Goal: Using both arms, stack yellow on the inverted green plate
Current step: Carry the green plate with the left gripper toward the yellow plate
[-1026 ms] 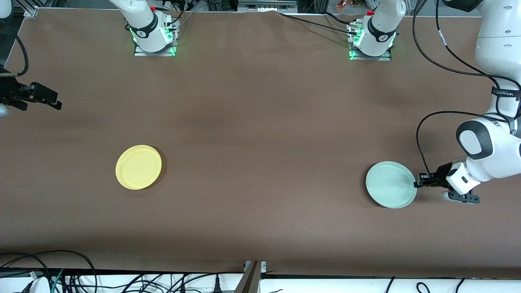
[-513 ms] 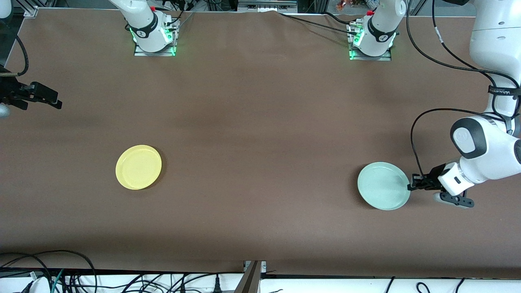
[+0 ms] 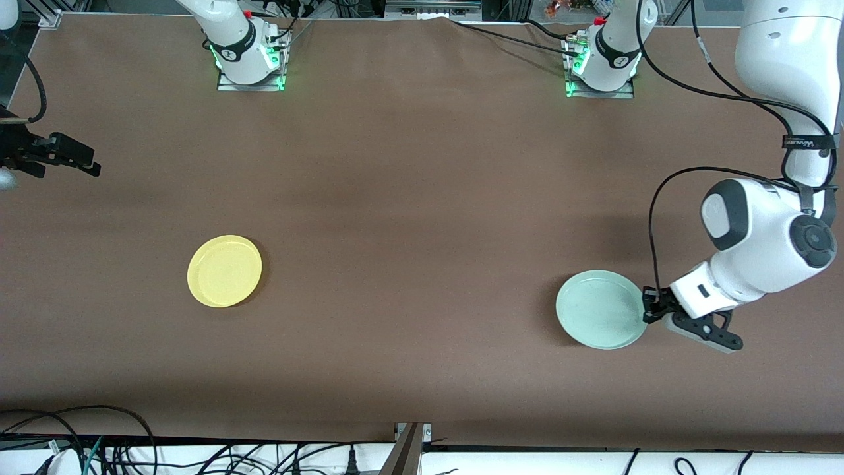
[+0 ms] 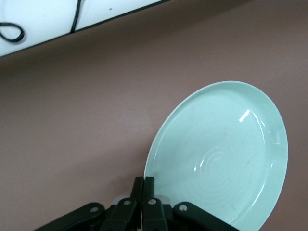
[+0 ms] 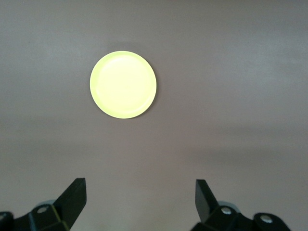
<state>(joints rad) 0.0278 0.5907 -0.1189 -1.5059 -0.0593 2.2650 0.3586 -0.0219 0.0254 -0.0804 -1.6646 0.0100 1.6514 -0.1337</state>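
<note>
The pale green plate (image 3: 599, 310) is toward the left arm's end of the table, hollow side up. My left gripper (image 3: 649, 308) is shut on the part of its rim that faces that end. The left wrist view shows the fingers (image 4: 143, 185) pinched on the rim of the green plate (image 4: 226, 154). The yellow plate (image 3: 224, 270) lies flat, hollow side up, toward the right arm's end. My right gripper (image 3: 79, 161) waits over that end of the table, open and empty. In the right wrist view it (image 5: 139, 197) is well short of the yellow plate (image 5: 123, 84).
The brown table (image 3: 422, 198) holds nothing else between the two plates. The arm bases (image 3: 247, 56) stand along the table's edge farthest from the front camera. Cables (image 3: 99, 448) lie off the table's nearest edge.
My left gripper has carried the green plate toward the table's middle and a little nearer to the front camera. The right arm and the yellow plate have not moved.
</note>
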